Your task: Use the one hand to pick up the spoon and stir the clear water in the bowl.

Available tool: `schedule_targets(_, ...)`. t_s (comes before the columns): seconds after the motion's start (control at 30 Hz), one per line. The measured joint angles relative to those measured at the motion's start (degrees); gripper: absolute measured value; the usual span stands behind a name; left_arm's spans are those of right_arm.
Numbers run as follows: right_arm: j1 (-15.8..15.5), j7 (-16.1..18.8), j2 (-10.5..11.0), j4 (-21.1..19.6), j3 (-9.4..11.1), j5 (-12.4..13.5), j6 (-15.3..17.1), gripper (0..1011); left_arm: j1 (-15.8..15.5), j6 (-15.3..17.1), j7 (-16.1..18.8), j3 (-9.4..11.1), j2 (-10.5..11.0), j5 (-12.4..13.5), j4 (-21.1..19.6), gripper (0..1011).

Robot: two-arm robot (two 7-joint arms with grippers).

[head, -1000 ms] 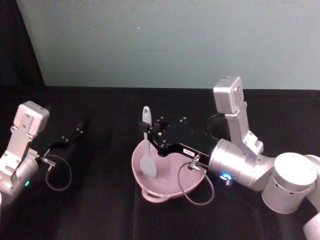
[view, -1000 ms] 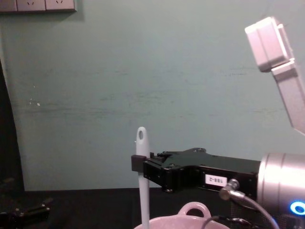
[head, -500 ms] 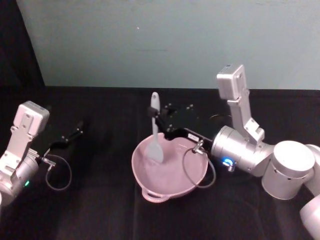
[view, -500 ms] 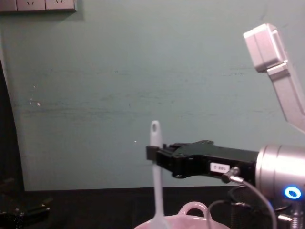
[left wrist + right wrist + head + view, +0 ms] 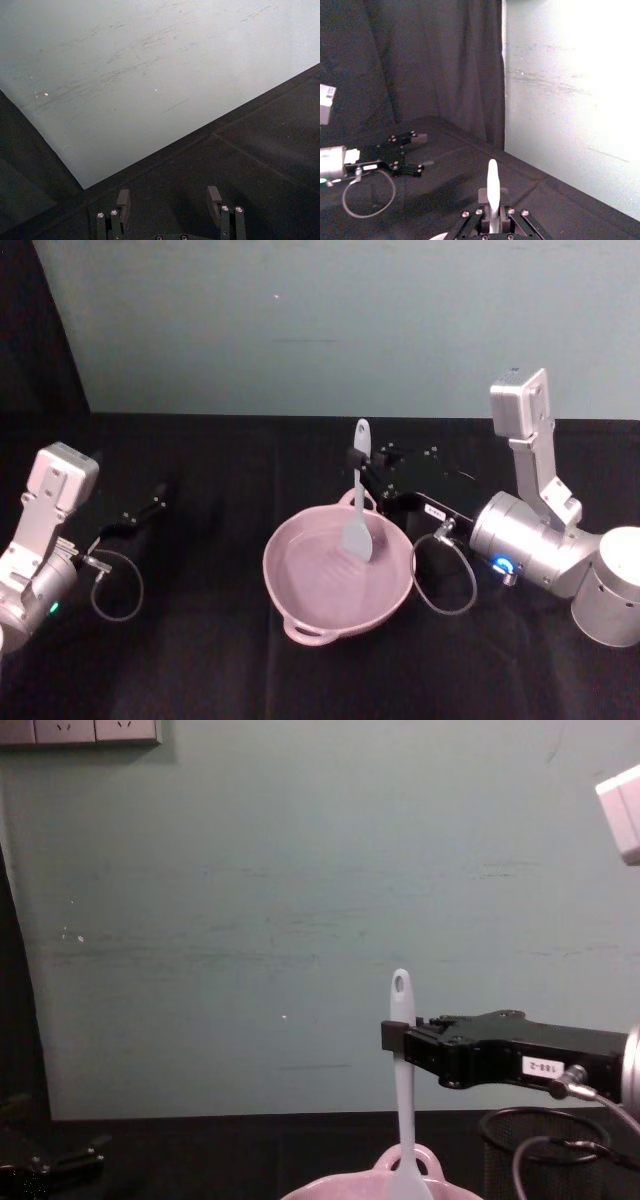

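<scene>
The pale pink bowl (image 5: 312, 605) sits mid-table, its loop handle (image 5: 407, 1156) at the far rim. My right gripper (image 5: 361, 463) is shut on the white spoon (image 5: 358, 495), which stands upright with its broad scoop end down inside the bowl near the far right side. From the chest the spoon's (image 5: 402, 1080) handle tip with its hole rises above the right gripper (image 5: 400, 1035). In the right wrist view the spoon handle (image 5: 492, 192) sticks up between the right gripper's jaws. My left gripper (image 5: 150, 503) rests open on the table at the left, its fingers (image 5: 123, 201) spread apart.
A black wire-mesh cup (image 5: 530, 1150) stands behind the bowl to the right. Loose cable loops (image 5: 118, 585) hang from both wrists. The table is covered in black cloth, with a pale green wall (image 5: 320, 320) behind.
My right gripper has swept the spoon from the bowl's left side toward the far right side, keeping it upright. The left arm has not moved.
</scene>
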Motion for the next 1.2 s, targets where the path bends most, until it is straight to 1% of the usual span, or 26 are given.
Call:
schedule_targets(0.03, 0.00, 0.00, 0.00, 0.00, 0.00, 0.00, 0.00, 112, 0.00, 0.00, 0.00, 0.00, 0.00, 0.00, 0.00, 1005)
schedule_targets(0.13, -1.58, 0.01, 0.91, -2.29, 0.06, 0.07, 0.58, 112, 0.00, 0.00, 0.00, 0.00, 0.00, 0.00, 0.00, 1005)
schedule_targets(0.27, -2.98, 0.18, 1.46, -4.60, -0.39, 0.12, 0.84, 112, 0.00, 0.00, 0.00, 0.00, 0.00, 0.00, 0.00, 1005)
schedule_targets(0.33, -3.57, 0.45, 1.49, -5.68, -0.89, 0.18, 0.86, 112, 0.00, 0.00, 0.00, 0.00, 0.00, 0.00, 0.00, 1005)
schedule_targets(0.43, -3.91, 0.81, 1.33, -6.18, -1.50, 0.26, 0.86, 112, 0.00, 0.00, 0.00, 0.00, 0.00, 0.00, 0.00, 1005)
schedule_targets(0.53, -3.85, 1.25, 0.62, -6.25, -2.58, 0.34, 0.82, 112, 0.00, 0.00, 0.00, 0.00, 0.00, 0.00, 0.00, 1005)
schedule_targets(0.63, -3.00, 1.74, -0.55, -5.51, -3.77, 0.35, 0.60, 112, 0.00, 0.00, 0.00, 0.00, 0.00, 0.00, 0.00, 1005)
schedule_targets(0.67, -3.00, 1.74, -0.55, -5.51, -3.77, 0.35, 0.60, 112, 0.00, 0.00, 0.00, 0.00, 0.00, 0.00, 0.00, 1005)
schedule_targets(0.77, -1.77, 1.97, -1.75, -3.93, -4.58, 0.22, 0.15, 112, 0.00, 0.00, 0.00, 0.00, 0.00, 0.00, 0.00, 1005)
schedule_targets(0.83, -1.18, 1.98, -2.27, -3.06, -4.73, 0.18, -0.18, 112, 0.00, 0.00, 0.00, 0.00, 0.00, 0.00, 0.00, 1005)
schedule_targets(0.97, 0.41, 1.94, -3.22, -0.51, -4.74, 0.01, -0.85, 112, 0.01, 0.00, 0.00, 0.00, 0.00, 0.00, 0.00, 1005)
schedule_targets(1.03, 1.19, 1.74, -3.47, 0.80, -4.43, -0.16, -1.02, 112, 0.00, 0.00, 0.00, 0.00, 0.00, 0.00, 0.00, 1005)
schedule_targets(1.07, 1.19, 1.74, -3.47, 0.80, -4.43, -0.16, -1.02, 112, 0.00, 0.00, 0.00, 0.00, 0.00, 0.00, 0.00, 1005)
schedule_targets(1.2, 2.21, 1.20, -3.43, 2.73, -3.38, -0.33, -1.16, 112, 0.00, 0.00, 0.00, 0.00, 0.00, 0.00, 0.00, 1005)
